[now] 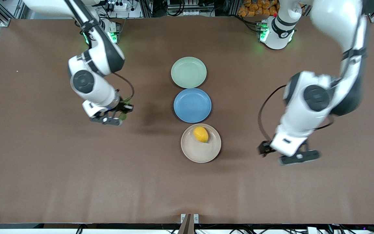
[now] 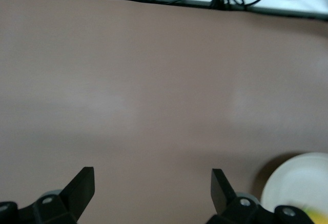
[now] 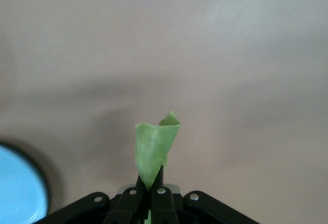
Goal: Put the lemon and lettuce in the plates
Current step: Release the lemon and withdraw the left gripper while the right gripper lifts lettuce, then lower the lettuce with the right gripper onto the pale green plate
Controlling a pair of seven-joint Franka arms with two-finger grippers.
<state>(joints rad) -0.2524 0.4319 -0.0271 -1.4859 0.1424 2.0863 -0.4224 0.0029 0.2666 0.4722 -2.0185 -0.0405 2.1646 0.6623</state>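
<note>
The lemon (image 1: 201, 134) lay in the cream plate (image 1: 201, 152), lower centre of the frame. The left pincer (image 2: 152, 193) hung apart at lower right. At middle left, the right pincer (image 3: 150, 193) was clamped on the lettuce (image 3: 154, 149) over bare bench (image 1: 44, 169). The green plate (image 1: 188, 72) sat upper centre.

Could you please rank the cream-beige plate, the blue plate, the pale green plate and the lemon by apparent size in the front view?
1. Cream-beige plate, largest, though it lies nearest the camera.
2. Blue plate, close to it.
3. Pale green plate, slightly smaller-looking; all three may match.
4. Lemon, clearly smallest.
</note>
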